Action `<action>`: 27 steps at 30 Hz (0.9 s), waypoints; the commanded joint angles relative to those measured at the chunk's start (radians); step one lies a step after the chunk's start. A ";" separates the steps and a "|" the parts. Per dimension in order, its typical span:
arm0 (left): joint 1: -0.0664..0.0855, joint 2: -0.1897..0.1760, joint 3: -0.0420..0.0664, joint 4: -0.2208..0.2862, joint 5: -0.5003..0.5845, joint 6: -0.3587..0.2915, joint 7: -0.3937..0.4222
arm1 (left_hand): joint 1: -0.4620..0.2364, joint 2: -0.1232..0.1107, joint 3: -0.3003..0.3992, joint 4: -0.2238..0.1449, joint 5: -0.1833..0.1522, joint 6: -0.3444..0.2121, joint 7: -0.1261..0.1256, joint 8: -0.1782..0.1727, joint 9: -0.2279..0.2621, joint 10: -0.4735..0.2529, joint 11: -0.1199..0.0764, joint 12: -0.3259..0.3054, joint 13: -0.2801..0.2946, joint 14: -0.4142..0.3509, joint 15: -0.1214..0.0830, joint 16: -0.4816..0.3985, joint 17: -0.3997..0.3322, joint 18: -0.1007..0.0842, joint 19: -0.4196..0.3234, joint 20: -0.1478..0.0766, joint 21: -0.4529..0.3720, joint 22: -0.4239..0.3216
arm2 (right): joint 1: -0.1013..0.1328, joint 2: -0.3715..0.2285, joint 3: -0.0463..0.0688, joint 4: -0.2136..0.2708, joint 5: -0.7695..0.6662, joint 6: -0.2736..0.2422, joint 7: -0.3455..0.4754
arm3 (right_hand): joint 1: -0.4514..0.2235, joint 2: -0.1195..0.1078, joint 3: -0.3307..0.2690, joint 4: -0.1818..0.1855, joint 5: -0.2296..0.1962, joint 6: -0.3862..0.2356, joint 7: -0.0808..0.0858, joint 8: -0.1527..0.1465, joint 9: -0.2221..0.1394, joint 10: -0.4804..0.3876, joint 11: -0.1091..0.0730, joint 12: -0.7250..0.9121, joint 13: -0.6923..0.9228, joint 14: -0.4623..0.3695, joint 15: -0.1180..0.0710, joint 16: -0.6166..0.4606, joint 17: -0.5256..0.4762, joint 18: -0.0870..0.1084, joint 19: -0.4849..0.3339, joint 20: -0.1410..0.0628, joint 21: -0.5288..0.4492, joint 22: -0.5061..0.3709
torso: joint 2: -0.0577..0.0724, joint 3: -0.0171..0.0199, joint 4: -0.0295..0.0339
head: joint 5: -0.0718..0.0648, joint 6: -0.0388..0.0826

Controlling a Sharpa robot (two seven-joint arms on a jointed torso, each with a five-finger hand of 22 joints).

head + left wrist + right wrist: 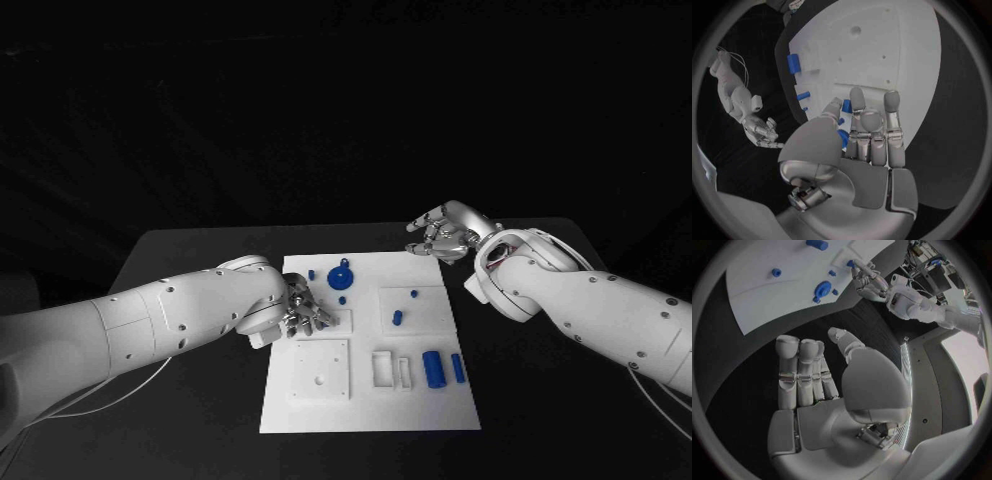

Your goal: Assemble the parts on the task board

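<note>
We counted two hands: left hand (299, 312) pinched a blue part (845, 106) over the white task board (325, 410); right hand (447, 231) hovered spread beyond it.

Table (188, 420): black, flat surface across the lower half of the head view; far edge runs level across mid-frame.
Cables (108, 392): thin pale wires, lower left of the frame, hanging from the left arm.
Backdrop (346, 100): dark, featureless, upper half of the frame.

My left hand (299, 312) pinches a small blue part (845, 106) between thumb and fingers; my right hand (450, 231) hovers empty, fingers loosely apart.
</note>
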 commanded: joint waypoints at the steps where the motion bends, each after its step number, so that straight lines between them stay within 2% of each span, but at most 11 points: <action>1: -0.003 0.005 -0.001 -0.002 -0.002 0.017 -0.003 | 0.003 0.015 0.000 -0.011 0.002 0.001 -0.005 -0.005 -0.002 0.047 -0.008 0.005 -0.002 0.004 -0.002 0.006 0.004 -0.012 -0.001 -0.009 0.004 0.016 | -0.001 0.000 0.001 0.002 -0.002 0.005 0.009 | -0.012 0.000 0.004 0.001 0.005 0.007 0.000 -0.001 0.001 0.000 -0.007 -0.001 -0.001 0.000 -0.003 -0.002 -0.001 0.009 0.013 -0.002 0.000 0.071 | 0.000 -0.0004 0.0005 | -0.002 -0.001; 6: -0.006 0.011 -0.001 -0.009 -0.002 0.016 -0.005 | 0.007 0.033 -0.002 -0.026 0.003 0.001 -0.007 -0.006 -0.002 0.047 -0.008 0.007 -0.004 0.004 -0.002 0.007 0.006 -0.012 0.000 -0.009 0.004 0.016 | -0.001 0.001 0.001 0.003 -0.002 0.005 0.009 | -0.014 0.000 0.004 0.002 0.006 0.007 0.000 -0.001 0.001 0.001 -0.007 -0.001 -0.001 0.001 -0.004 -0.003 -0.002 0.009 0.014 -0.002 -0.002 0.070 | 0.000 -0.0005 -0.0001 | -0.002 -0.002; 15: -0.009 0.017 -0.001 -0.021 -0.002 0.008 -0.009 | 0.000 0.038 -0.007 -0.029 0.006 0.001 -0.006 -0.006 -0.002 0.047 -0.008 0.008 -0.006 0.004 -0.003 0.006 0.006 -0.012 0.000 -0.009 0.005 0.016 | -0.001 0.000 0.001 0.005 -0.002 0.006 0.009 | -0.014 0.000 0.004 0.002 0.006 0.007 0.000 -0.001 0.001 0.001 -0.007 -0.001 -0.001 0.001 -0.004 -0.003 -0.002 0.009 0.014 -0.002 -0.002 0.070 | 0.000 -0.0008 0.0006 | -0.004 -0.003; 19: -0.010 0.018 -0.002 -0.022 -0.002 0.006 -0.010 | 0.000 0.043 -0.005 -0.030 0.021 0.000 -0.007 -0.007 -0.002 0.047 -0.009 0.007 -0.007 0.004 -0.004 0.005 0.004 -0.012 0.000 -0.010 0.005 0.016 | -0.001 0.000 0.001 0.005 -0.002 0.007 0.009 | -0.014 0.000 0.004 0.002 0.006 0.007 0.000 -0.001 0.001 0.001 -0.007 -0.001 -0.001 0.001 -0.004 -0.003 -0.002 0.009 0.014 -0.002 -0.002 0.070 | -0.001 -0.0009 0.0010 | -0.002 -0.002; 27: -0.011 0.013 -0.002 -0.016 -0.002 0.007 -0.005 | 0.020 0.054 0.035 -0.064 0.177 -0.003 -0.009 -0.015 -0.008 0.047 -0.009 0.001 -0.010 0.003 -0.005 0.002 0.001 -0.013 -0.001 -0.011 0.005 0.016 | -0.001 -0.001 0.001 0.004 -0.002 0.011 0.009 | -0.014 0.000 0.004 0.002 0.006 0.007 0.000 -0.001 0.001 0.001 -0.007 -0.001 -0.001 0.001 -0.004 -0.003 -0.002 0.009 0.014 -0.002 -0.002 0.070 | -0.001 -0.0018 0.0011 | -0.001 -0.002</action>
